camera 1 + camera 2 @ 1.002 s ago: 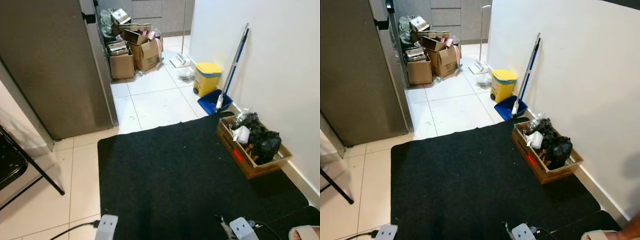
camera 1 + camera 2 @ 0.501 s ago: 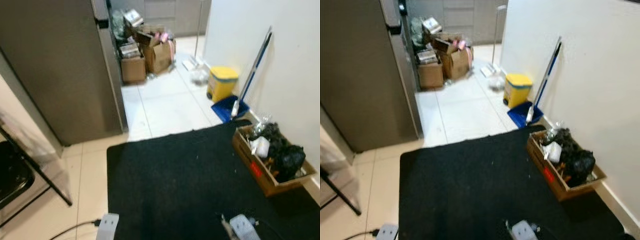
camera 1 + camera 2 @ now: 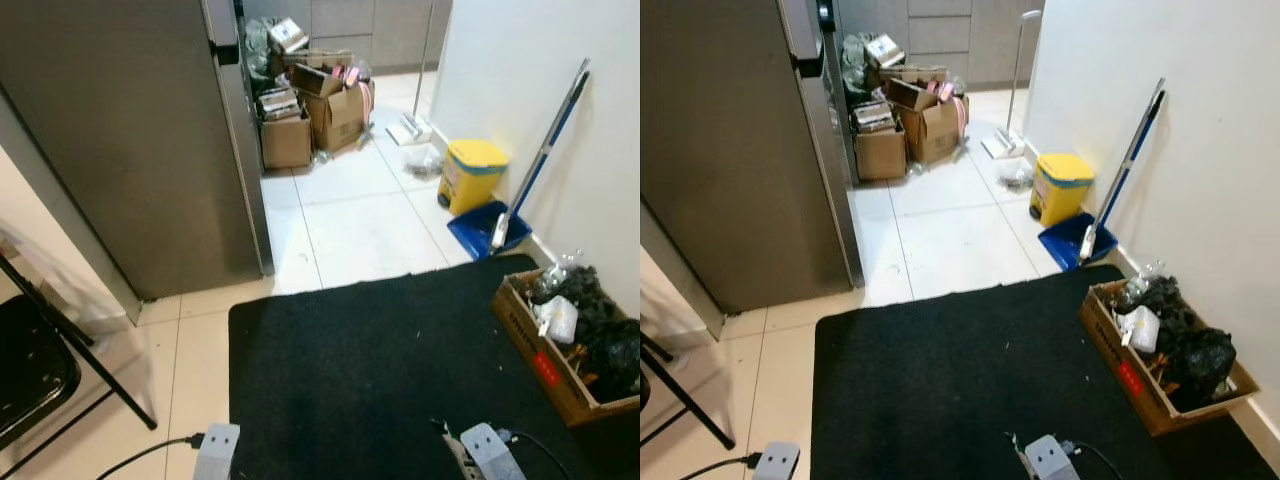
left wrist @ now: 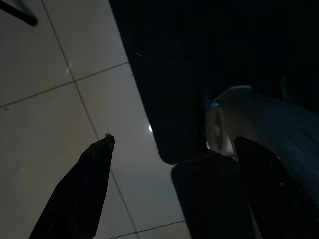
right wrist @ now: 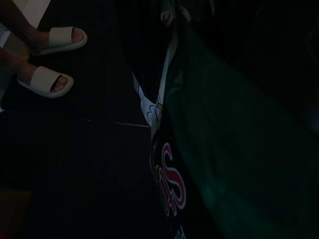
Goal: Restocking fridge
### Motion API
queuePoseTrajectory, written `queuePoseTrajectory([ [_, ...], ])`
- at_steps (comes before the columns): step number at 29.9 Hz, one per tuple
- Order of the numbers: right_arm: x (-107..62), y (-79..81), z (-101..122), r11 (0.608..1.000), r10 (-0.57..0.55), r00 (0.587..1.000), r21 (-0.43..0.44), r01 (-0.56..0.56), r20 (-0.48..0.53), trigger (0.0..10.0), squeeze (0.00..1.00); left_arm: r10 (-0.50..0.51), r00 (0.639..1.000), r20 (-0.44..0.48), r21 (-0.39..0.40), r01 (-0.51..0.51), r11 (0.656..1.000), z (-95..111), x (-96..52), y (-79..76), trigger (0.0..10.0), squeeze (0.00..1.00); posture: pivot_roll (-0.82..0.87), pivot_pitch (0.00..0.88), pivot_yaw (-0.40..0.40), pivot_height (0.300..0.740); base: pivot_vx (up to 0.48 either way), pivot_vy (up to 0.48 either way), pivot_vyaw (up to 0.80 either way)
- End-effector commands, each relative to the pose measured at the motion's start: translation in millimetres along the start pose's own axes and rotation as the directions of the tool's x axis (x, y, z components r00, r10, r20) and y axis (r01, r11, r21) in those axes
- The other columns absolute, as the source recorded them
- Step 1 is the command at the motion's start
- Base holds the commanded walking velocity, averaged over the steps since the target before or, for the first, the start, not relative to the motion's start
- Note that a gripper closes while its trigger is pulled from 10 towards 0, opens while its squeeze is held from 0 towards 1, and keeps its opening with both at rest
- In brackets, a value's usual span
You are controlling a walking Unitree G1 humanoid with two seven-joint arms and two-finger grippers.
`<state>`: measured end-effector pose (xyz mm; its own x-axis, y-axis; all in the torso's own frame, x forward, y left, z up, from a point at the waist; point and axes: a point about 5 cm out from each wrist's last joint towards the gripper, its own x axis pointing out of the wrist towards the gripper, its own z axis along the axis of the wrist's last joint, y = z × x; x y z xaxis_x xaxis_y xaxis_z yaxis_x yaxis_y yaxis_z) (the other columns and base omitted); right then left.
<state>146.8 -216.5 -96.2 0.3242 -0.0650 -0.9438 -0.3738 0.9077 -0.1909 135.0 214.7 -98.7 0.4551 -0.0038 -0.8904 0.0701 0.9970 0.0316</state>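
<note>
Whole view has shifted right since a second ago, so the camera has panned left; nothing on the floor itself has moved. Grey fridge (image 3: 130, 140) stands front-left on the white tile, door shut, black handle bracket (image 3: 226, 52) at its near edge. Black mat (image 3: 380, 370) covers the floor directly ahead. Folding chair (image 3: 35, 365) sits far left, beside the fridge's near corner. Past the fridge, a pile of cardboard boxes (image 3: 310, 110) against the back cabinets. Along the right wall: yellow bin (image 3: 472, 175), then a blue dustpan (image 3: 483, 228) with a broom handle (image 3: 545, 150) leaning on the wall, then an open cardboard box of dark bags (image 3: 575, 345) on the mat's right edge. Both arms hang low; silver wrists at the bottom of the head view. Left gripper (image 4: 172, 149) fingers are spread wide apart, holding nothing, hovering over the mat edge and tile. Right gripper: wrist view very dark, cannot tell finger state; a dark green plastic bag with a red and white logo (image 5: 199, 164) sits right up against the camera. A person's feet in white slippers (image 5: 52, 59) stand on the mat nearby.
</note>
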Motion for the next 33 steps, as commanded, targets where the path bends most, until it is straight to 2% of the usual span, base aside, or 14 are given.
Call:
queuePoseTrajectory([
  [1, -0.3, -1.0, -5.0, 1.0, -0.004, 1.0, 0.007, 0.004, -0.013, 10.0, 0.0, 0.004, 1.0, -0.017, 0.003, -0.004, 1.0, -4.7, -0.9, 1.3, 10.0, 0.0, -0.03, 0.0, -0.01, 0.74, 0.0, 0.0, 0.0],
  [15, -0.1, 0.3, -5.7, 1.0, 0.0, 1.0, 0.007, 0.0, -0.014, 10.0, 0.0, -0.005, 1.0, -0.019, 0.02, 0.005, 1.0, -3.8, -0.6, 0.2, 10.0, 0.0, -0.03, 0.0, -0.009, 0.74, 0.0, 0.0, 0.0],
  [33, 0.0, 1.2, -4.5, 1.0, 0.002, 1.0, 0.006, -0.002, -0.012, 10.0, 0.0, -0.02, 1.0, -0.011, 0.024, 0.02, 1.0, -2.0, -0.1, -1.8, 10.0, 0.0, -0.03, 0.0, -0.009, 0.74, 0.272, 0.0, 0.0],
])
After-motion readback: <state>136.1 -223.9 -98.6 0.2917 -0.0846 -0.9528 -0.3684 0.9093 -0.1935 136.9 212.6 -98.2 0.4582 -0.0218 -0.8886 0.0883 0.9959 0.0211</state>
